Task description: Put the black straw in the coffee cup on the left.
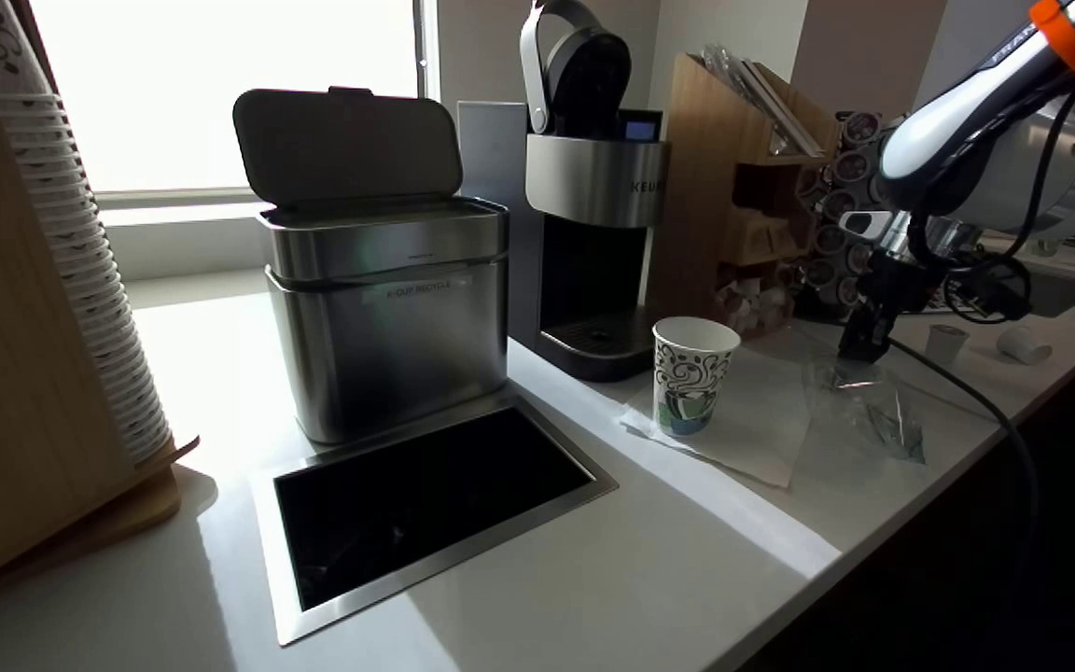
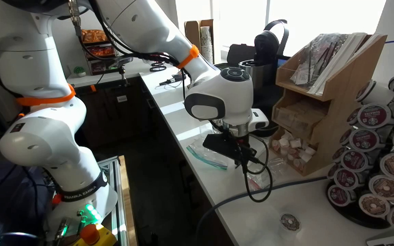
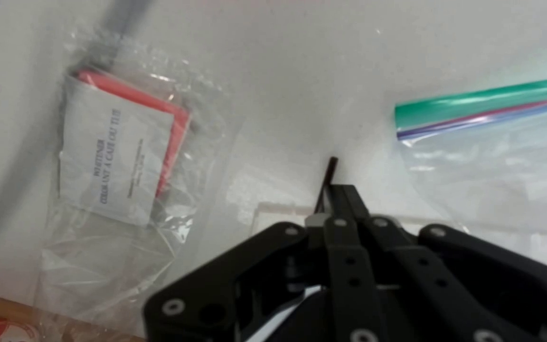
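The black straw shows in the wrist view as a short dark stick at the fingertips, on the light counter. It runs along the outer left side of the left finger, and its lower part is hidden behind the gripper. My gripper has its fingers together, with no straw seen between them; I cannot tell if it touches the straw. In an exterior view the gripper points down close to the counter. The white coffee cup with a green pattern stands upright on a napkin, apart from the gripper, towards the coffee machine.
A clear zip bag and a bag with a whitener sachet flank the fingertips. A dark cable crosses the counter. A coffee machine, a steel bin, a framed opening and a wooden organizer stand around.
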